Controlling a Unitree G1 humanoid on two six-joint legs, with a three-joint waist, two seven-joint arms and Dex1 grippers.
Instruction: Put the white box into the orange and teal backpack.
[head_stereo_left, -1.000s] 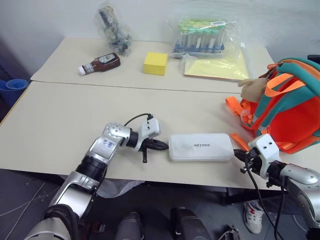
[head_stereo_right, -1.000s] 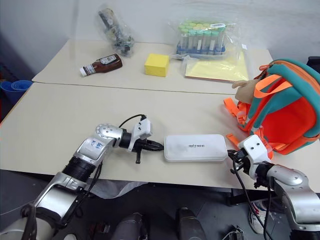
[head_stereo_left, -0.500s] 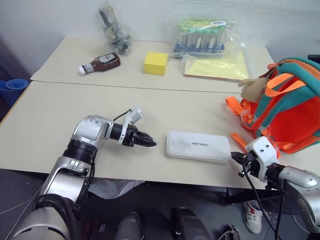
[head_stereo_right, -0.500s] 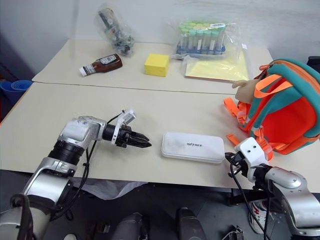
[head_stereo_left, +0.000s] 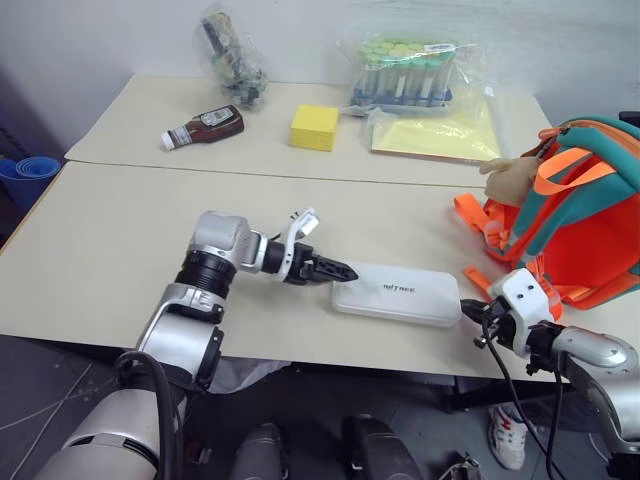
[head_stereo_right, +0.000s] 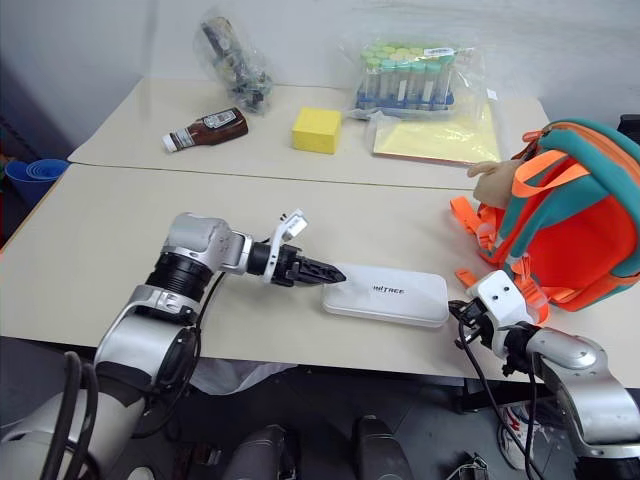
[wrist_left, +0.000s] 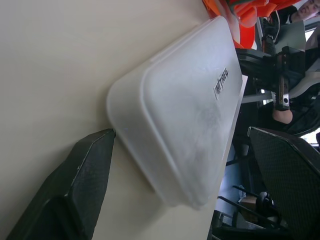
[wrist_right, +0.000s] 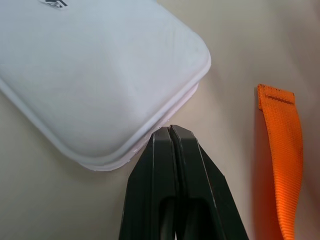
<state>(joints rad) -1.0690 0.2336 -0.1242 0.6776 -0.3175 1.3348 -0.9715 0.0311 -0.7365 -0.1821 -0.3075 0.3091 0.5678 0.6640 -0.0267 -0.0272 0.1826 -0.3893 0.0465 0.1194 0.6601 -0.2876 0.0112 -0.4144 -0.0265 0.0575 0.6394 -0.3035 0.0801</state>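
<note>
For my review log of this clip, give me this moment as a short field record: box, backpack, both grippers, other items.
white box: flat on near table, not in backpack
orange and teal backpack: on table's right edge, beyond box
left gripper: open, at box's left end, fingers straddling it
right gripper: shut, tips at box's right end
other items: yellow block, sauce bottle, bagged tubes on far table

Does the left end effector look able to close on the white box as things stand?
Probably yes. The left end effector is open, one finger on each side of the white box's near end, with only bare table around it.
</note>
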